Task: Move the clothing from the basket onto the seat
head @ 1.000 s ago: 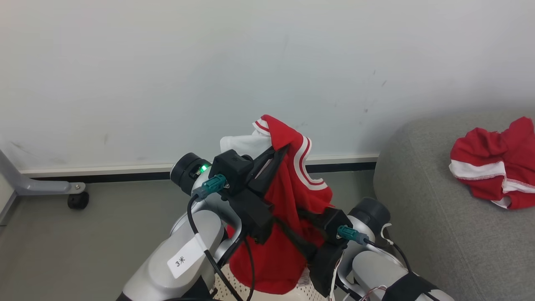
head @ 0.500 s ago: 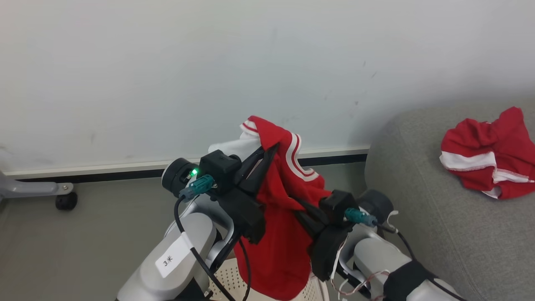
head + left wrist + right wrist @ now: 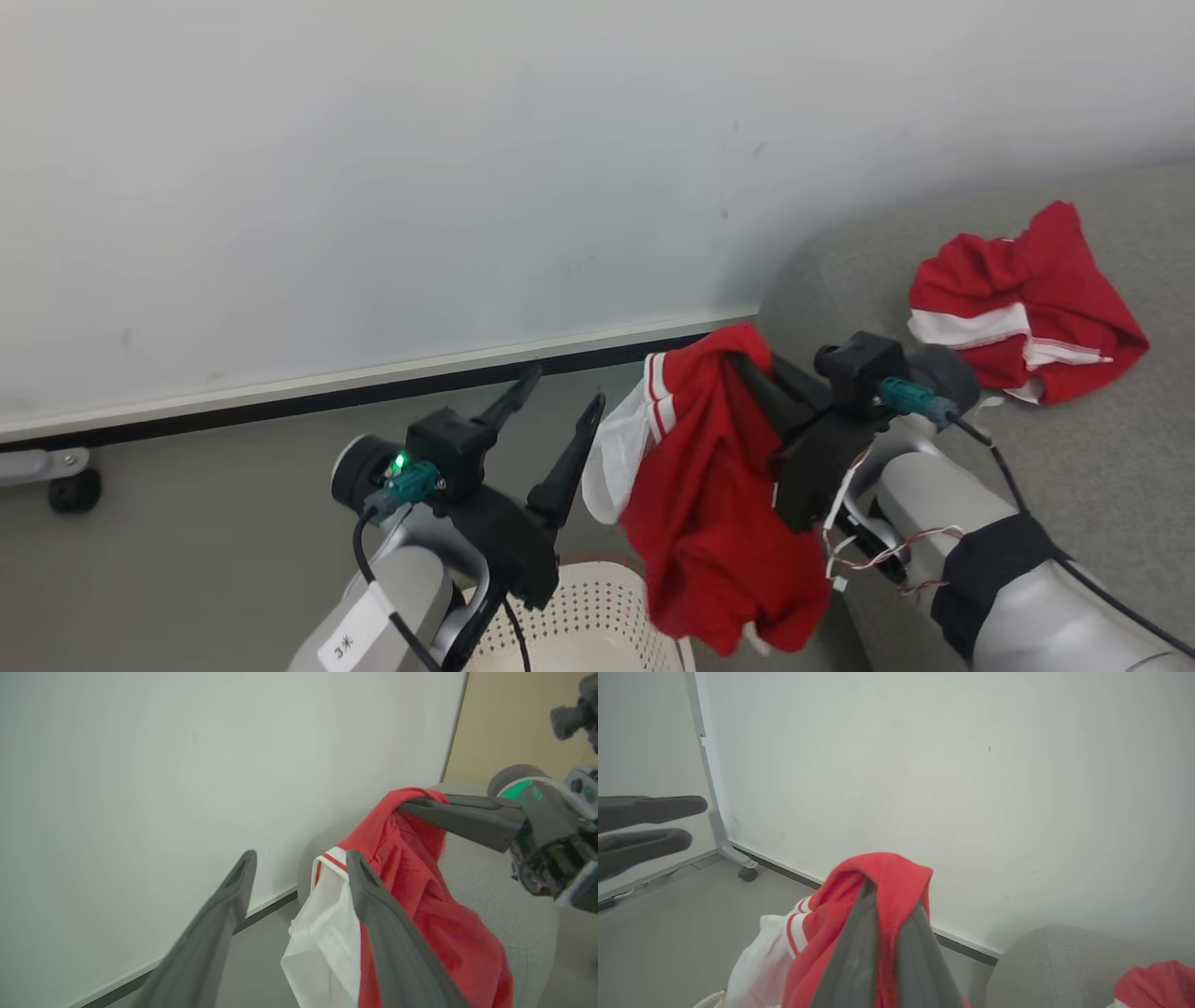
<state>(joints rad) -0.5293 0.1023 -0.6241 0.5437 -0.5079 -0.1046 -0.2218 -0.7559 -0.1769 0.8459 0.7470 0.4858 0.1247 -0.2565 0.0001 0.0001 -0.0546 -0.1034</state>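
white wall [image 3: 467, 140], dark baseboard [image 3: 280, 403], grey floor [image 3: 187, 532], caster wheel [image 3: 70, 490]

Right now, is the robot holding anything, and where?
The right hand pinches the red jersey by a top fold; the left hand is open, empty.

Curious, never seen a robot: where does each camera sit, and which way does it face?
Head view: from the head, forward and down at cream perforated plastic basket and grey fabric seat; shows forearms, open left gripper, right gripper shut on hanging red-and-white garment.
Left wrist view: from that wrist, along its spread fingers toward wall and seat.
Right wrist view: from that wrist, along its closed fingers toward the wall.
Both wrist views share the garment.
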